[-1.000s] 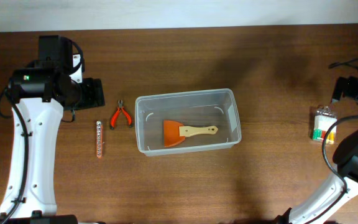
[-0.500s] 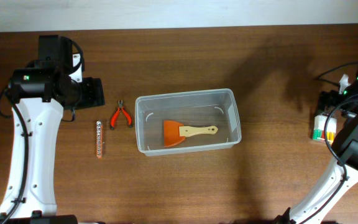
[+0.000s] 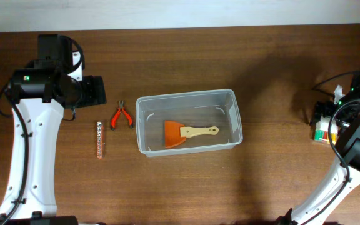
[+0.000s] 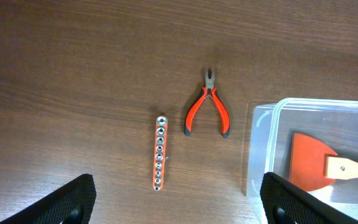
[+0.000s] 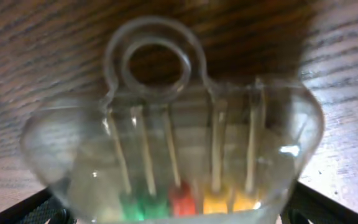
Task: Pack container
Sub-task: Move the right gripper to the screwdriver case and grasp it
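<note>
The container (image 3: 186,95) sits mid-bench (image 3: 274,181), a scraper (image 3: 189,132) inside. Just left of it lie pliers (image 3: 122,116), a socket rail (image 3: 100,139) further left, and a blister pack (image 3: 321,127) near the right edge.

Clear tool pkg (image 5: 173,155) on wood tbl (image 5: 30,37)

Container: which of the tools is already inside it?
The orange scraper with the wooden handle. The red pliers and socket rail lie outside, left of the container; the clear blister pack sits far right.
</note>
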